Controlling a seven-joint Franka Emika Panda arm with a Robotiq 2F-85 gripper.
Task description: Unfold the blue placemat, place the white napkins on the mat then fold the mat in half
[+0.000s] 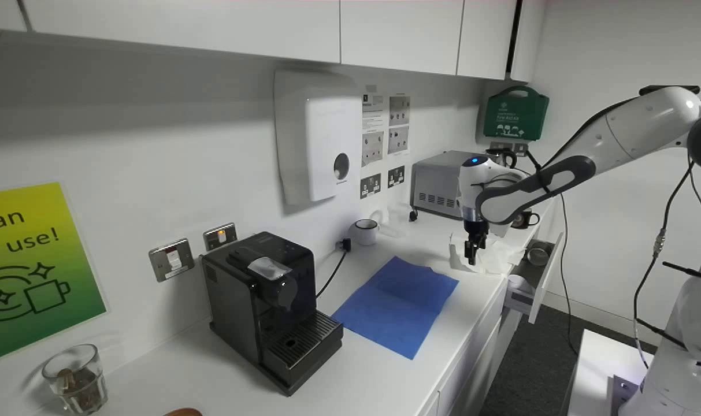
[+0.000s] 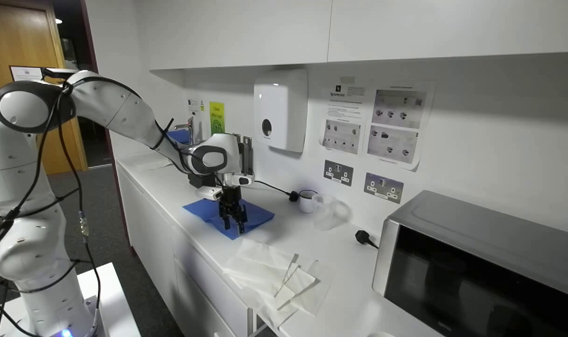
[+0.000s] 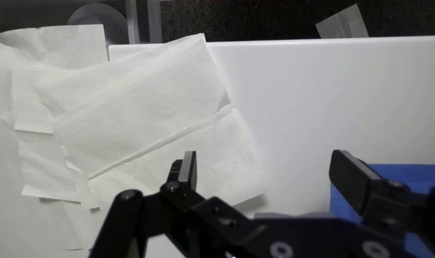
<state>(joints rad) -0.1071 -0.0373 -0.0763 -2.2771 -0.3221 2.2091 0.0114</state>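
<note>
The blue placemat (image 1: 385, 312) lies spread on the white counter beside the coffee machine, slightly rippled towards its far end. Several white napkins (image 2: 269, 267) overlap in a loose pile near the counter's front edge; in the wrist view the napkins (image 3: 142, 104) fill the left half, some reaching over the edge. My gripper (image 2: 234, 228) points down above the counter, around the gap between mat and pile. Its jaws stand wide apart in the wrist view, where the gripper (image 3: 264, 157) holds nothing. Only a corner of the placemat (image 3: 414, 179) shows there, behind the right finger.
A black coffee machine (image 1: 258, 306) borders the mat. Along the wall stand an enamel mug (image 2: 307, 202) and a clear jug (image 2: 324, 213). A microwave (image 2: 480, 252) sits past the napkins. Below them a drawer (image 1: 545, 283) is pulled out. A dispenser (image 1: 321, 136) hangs above.
</note>
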